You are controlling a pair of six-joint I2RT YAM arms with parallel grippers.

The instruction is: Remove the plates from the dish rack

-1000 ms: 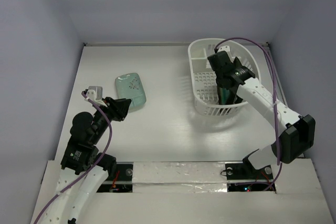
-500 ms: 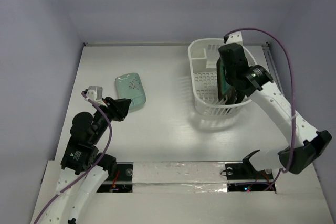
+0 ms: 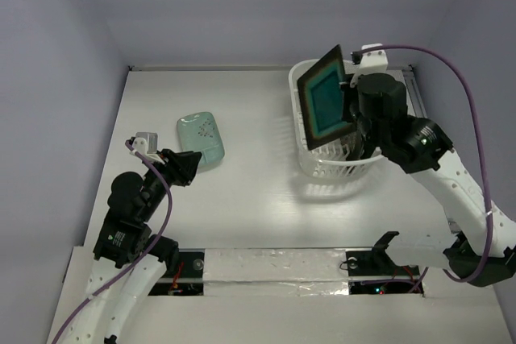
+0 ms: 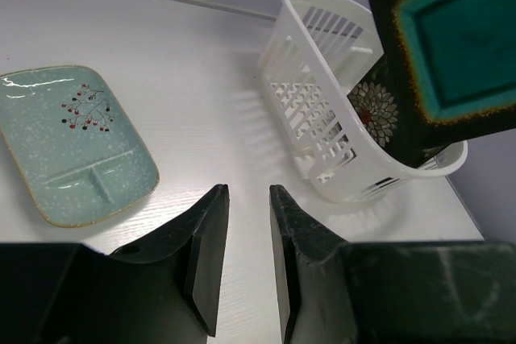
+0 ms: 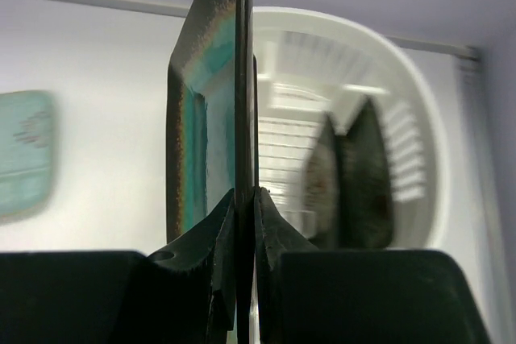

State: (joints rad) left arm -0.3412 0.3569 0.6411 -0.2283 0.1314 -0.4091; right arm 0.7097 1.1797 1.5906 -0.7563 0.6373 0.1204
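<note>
Teal plate (image 3: 325, 107), dark-rimmed, held on edge above the rack (image 3: 322, 168), over its left part in the top view. The right fingers (image 5: 213, 233) are clenched on the plate's edge, one finger against each face. In the right wrist view the plate therefore rises straight from between them, seen edge-on (its teal face turned left, toward the open table (image 3: 258, 199)). In the top view the plate is tilted, with its teal face toward the camera and the grasp at its right edge.

Two black flower plates (image 5: 367, 175) stand upright side by side inside the rack, lower than the held plate. The left wrist view shows the white-and-red flower of one of them just left of the teal plate's lower corner.

Mint plate (image 3: 201, 140) lies flat and face up on the table, well apart from the rack, and shows a small red-berry sprig and a shallow divider. The left fingers (image 4: 205, 251) are released, with a narrow gap between them, and grasp nothing. They hang above the table near the mint plate's near right corner (apart from it in the left wrist view).
</note>
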